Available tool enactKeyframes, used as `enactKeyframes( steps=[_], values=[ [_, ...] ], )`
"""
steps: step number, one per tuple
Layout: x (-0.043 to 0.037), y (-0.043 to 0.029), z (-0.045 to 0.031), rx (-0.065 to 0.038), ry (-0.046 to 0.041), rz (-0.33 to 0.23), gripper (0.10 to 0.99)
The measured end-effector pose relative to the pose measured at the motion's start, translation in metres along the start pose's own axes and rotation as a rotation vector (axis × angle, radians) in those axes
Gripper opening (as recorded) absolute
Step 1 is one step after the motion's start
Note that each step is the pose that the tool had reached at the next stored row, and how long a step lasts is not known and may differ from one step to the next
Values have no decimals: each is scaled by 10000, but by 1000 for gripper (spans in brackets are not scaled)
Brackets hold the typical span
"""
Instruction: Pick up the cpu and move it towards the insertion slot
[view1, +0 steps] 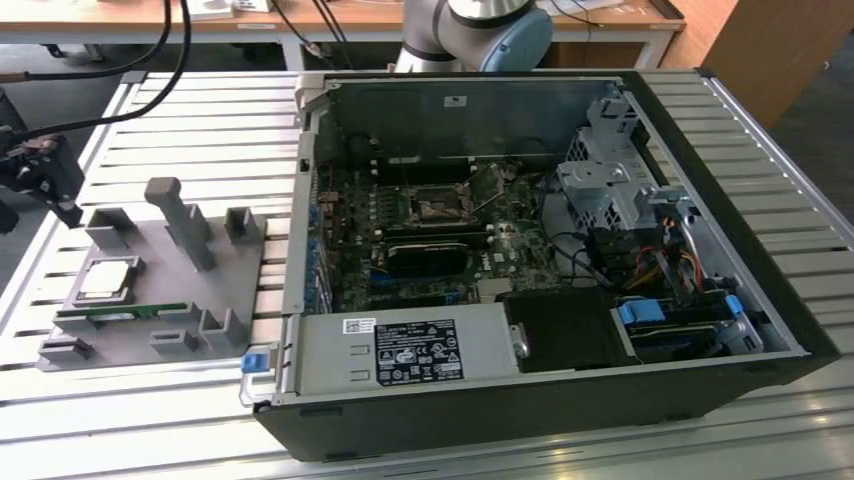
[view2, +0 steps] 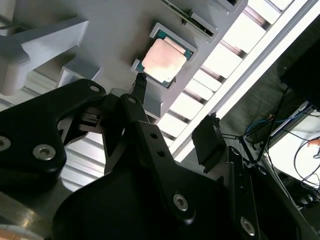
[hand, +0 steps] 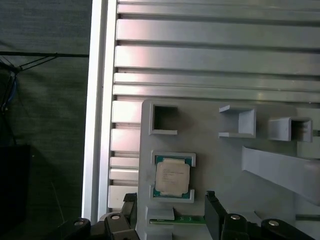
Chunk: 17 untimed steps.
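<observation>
In the exterior view, the cpu (view1: 110, 278) lies flat in a pocket of the grey holder (view1: 167, 287) on the slatted tabletop (view1: 187, 110). It is well apart from the insertion slot (view1: 438, 207) inside the open computer case (view1: 534, 400).

In the second wrist view, the jaws are spread and empty, with the cpu (view2: 163, 59) just beyond their tips.

In the first wrist view, the cpu (hand: 171, 179) lies in line with the gap between them, untouched.

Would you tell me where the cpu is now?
On the exterior view's left, the cpu lies in the gray tray outside the computer case, beside the memory stick.
</observation>
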<state>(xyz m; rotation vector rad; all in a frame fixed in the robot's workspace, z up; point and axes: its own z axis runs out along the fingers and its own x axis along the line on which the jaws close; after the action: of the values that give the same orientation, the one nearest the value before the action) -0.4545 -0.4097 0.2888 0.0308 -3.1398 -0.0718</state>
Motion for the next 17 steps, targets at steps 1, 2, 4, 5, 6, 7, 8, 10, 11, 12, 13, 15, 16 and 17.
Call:
enactKeyframes(
  steps=[1,2,4,5,6,7,8,10,11,12,13,15,16,17],
  values=[
    [0,-2,14,0,0,0,647],
    [0,-3,30,0,0,0,647],
    [0,-5,60,0,0,0,647],
    [0,-6,73,0,0,0,647],
    [0,-7,86,0,0,0,647],
    [0,-7,99,0,0,0,647],
    [0,-8,113,0,-1,0,647],
    [0,-10,137,0,0,0,647],
    [0,-11,148,0,0,0,647],
    [0,-12,159,0,0,0,647],
    [0,-12,171,0,-1,0,647],
    [0,-14,193,0,0,0,647],
    [0,-15,205,0,0,0,647],
    [0,-16,217,0,0,0,647]
  ],
)
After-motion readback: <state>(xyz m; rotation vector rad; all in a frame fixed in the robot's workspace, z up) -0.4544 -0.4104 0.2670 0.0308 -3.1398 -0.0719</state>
